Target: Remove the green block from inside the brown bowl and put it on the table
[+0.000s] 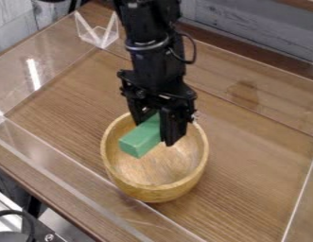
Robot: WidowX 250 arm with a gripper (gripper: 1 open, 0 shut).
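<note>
The green block (140,141) is a bright green bar, tilted, with its upper end pinched between my black gripper's fingers. My gripper (160,126) points almost straight down and is shut on that end. The block hangs over the inside of the brown bowl (156,184), its lower left end level with the near-left rim and lifted off the bowl's floor. The bowl is round light wood with a thick rim, standing near the front of the table (260,113). The arm hides the bowl's far rim.
Clear acrylic walls (58,180) run along the table's front and left edges. A small clear stand (98,34) sits at the back left. Bare wood-grain tabletop spreads to the right of and behind the bowl.
</note>
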